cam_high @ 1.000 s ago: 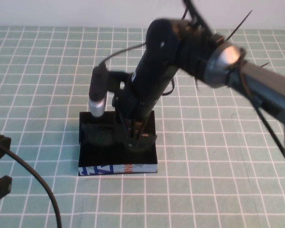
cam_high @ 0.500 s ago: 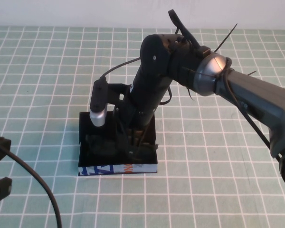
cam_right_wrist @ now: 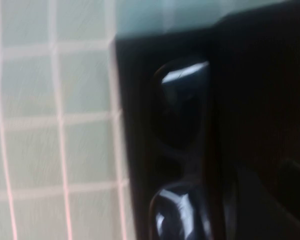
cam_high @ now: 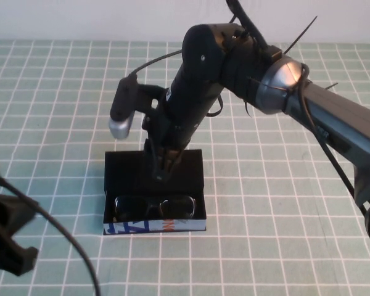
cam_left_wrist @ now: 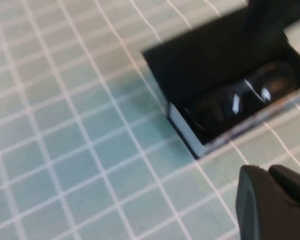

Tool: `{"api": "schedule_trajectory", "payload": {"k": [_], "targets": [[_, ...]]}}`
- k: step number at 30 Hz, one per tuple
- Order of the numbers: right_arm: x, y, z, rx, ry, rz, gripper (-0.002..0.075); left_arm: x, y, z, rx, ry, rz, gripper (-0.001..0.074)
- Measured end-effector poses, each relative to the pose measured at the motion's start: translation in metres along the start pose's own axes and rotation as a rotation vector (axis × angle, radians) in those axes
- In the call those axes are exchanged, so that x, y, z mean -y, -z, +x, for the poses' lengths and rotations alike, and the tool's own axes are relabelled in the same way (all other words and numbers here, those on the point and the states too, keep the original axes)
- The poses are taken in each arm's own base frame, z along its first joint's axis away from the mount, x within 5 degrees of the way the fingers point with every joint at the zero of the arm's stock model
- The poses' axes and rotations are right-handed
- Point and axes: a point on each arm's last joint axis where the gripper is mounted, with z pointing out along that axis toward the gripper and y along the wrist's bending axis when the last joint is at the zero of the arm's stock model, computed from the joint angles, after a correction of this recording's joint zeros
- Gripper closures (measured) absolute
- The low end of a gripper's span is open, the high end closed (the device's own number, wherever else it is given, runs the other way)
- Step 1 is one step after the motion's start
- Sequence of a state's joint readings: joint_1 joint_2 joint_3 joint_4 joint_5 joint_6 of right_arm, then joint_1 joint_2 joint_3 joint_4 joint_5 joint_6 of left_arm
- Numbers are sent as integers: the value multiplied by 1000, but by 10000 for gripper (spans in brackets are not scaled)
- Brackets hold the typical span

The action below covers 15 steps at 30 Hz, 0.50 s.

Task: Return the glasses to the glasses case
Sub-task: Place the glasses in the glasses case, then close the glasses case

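Black glasses [cam_high: 154,207] lie in glasses case [cam_high: 197,165], near side. Right gripper [cam_high: 161,174] hovers above, jaws empty, partly open. Left gripper [cam_high: 6,243] near-left, jaws unclear. Risk: lid pinching frame.

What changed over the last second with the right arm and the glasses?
The right gripper drew back toward the far side of the glasses case, leaving the glasses lying free along the printed front wall. The left gripper, at the near-left table edge, shifted a little to the right. The case stayed where it was, lid open.
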State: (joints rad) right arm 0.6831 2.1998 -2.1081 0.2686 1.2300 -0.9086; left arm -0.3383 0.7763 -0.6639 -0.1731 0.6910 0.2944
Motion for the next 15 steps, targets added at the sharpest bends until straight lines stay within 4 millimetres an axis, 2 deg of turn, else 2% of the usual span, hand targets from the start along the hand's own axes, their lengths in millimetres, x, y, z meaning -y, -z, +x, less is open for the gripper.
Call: {"api": "schedule_trajectory", "payload": {"k": [3,6,11,15], "targets": [[5,13,-7,39,-107,45,631,4,-20,0,-75,-30,86,736],[9,21,-10,55,-173,81,701,7,-45,-1,-142,-49,164,736],[23,27,1,68,-288,113,732,7,-87,4,-243,-40,222,736],[46,37,18,130,-450,173,736,18,-114,7,-284,-50,260,736]]}}
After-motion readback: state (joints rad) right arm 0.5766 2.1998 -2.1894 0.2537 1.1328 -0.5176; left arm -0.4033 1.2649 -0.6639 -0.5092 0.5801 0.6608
